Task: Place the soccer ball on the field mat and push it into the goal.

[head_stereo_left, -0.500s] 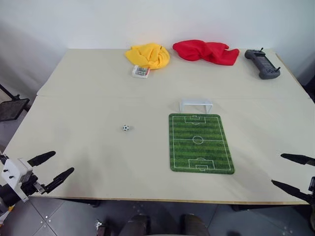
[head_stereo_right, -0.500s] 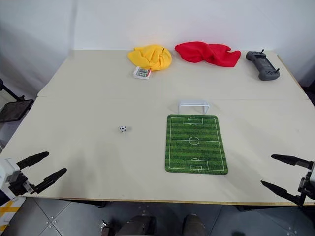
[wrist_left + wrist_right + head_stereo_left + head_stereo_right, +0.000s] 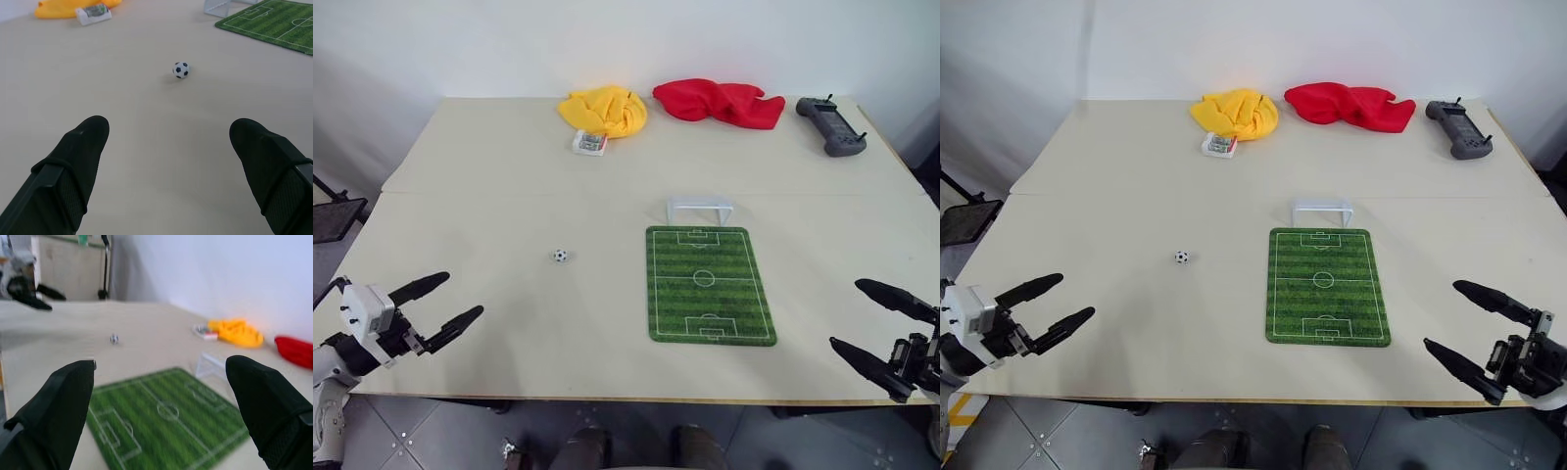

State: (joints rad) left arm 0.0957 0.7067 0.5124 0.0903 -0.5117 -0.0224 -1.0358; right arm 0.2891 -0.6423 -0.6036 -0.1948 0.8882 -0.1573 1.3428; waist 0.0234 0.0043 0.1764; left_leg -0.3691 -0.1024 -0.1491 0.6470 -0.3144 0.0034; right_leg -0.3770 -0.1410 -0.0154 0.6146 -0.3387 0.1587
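The soccer ball [image 3: 561, 256] lies on the bare beige table, left of the field mat [image 3: 709, 284]; it shows ahead of my left fingers as a small black-and-white ball [image 3: 181, 70]. The white goal [image 3: 700, 209] stands just past the mat's far end. My left gripper [image 3: 440, 305] hovers open over the table's near left corner, empty, pointing toward the ball. My right gripper [image 3: 869, 326] hangs open and empty at the near right edge, facing the mat [image 3: 166, 413] and goal [image 3: 213, 365].
At the table's far side lie a yellow cloth [image 3: 605, 109], a small white box [image 3: 589, 143] in front of it, a red cloth [image 3: 717, 101] and a dark grey handheld controller [image 3: 830, 126]. A black stand [image 3: 335, 217] sits off the table's left edge.
Both grippers have come inward over the table's near edge, the left one moving toward the ball's side. The ball, mat and goal have stayed put.
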